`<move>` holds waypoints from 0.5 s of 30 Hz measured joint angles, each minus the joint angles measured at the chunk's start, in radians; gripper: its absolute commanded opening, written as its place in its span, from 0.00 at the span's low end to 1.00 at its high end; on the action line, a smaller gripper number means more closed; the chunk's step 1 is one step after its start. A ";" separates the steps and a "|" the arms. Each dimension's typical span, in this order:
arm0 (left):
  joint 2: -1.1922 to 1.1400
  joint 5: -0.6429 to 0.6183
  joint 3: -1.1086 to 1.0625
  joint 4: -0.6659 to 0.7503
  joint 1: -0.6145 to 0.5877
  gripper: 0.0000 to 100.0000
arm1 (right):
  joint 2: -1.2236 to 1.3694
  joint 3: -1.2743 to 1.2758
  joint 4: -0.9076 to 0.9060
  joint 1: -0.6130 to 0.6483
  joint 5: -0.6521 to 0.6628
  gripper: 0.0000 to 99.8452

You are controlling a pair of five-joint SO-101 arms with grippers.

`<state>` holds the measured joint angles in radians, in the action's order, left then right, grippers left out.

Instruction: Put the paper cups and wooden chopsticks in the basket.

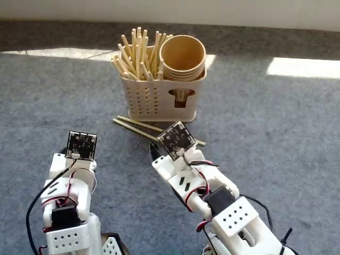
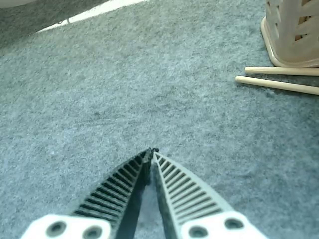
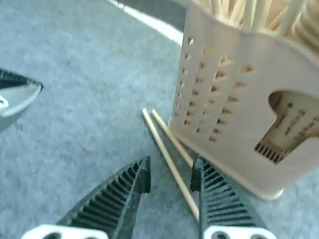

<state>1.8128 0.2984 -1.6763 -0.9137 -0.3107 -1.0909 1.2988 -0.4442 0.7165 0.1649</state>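
Two chopsticks (image 2: 279,84) lie on the carpet (image 1: 276,138) beside the basket (image 1: 159,98) holding cups (image 1: 183,66) and sticks (image 1: 137,53), their middles hidden under the right arm (image 1: 183,170), whose right gripper (image 3: 170,174) is part open above them; left gripper (image 2: 152,152) closed, empty.

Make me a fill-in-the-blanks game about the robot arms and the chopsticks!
1. The number of loose chopsticks lying in front of the basket is ___.
2. The left gripper has its fingers ___.
3. The right gripper, above the loose chopsticks, has its fingers ___.
4. Beside the standing chopsticks, the basket holds a stack of paper ___.

Missing words: two; shut; open; cups.
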 measured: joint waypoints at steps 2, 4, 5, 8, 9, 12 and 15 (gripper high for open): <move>0.000 0.000 0.000 0.000 0.000 0.00 | 0.064 -0.009 -0.035 0.000 0.000 0.15; 0.000 0.000 0.000 0.000 0.000 0.00 | 0.135 -0.038 -0.066 0.000 0.017 0.15; 0.000 0.000 0.000 0.000 0.000 0.00 | 0.173 -0.058 -0.083 0.000 0.041 0.15; 0.000 0.000 0.000 0.000 0.000 0.00 | 0.298 -0.110 -0.120 0.000 0.095 0.15; 0.000 0.000 0.000 0.000 0.000 0.00 | 0.339 -0.124 -0.121 0.000 0.104 0.15; 0.000 0.000 0.000 0.000 0.000 0.00 | 0.456 -0.158 -0.121 0.000 0.114 0.15; 0.000 0.000 0.000 0.000 0.000 0.00 | 0.548 -0.203 -0.121 -0.011 0.120 0.15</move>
<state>1.8128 0.2984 -1.6763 -0.9137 -0.3107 -0.5432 1.0963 -0.5654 0.7058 0.2846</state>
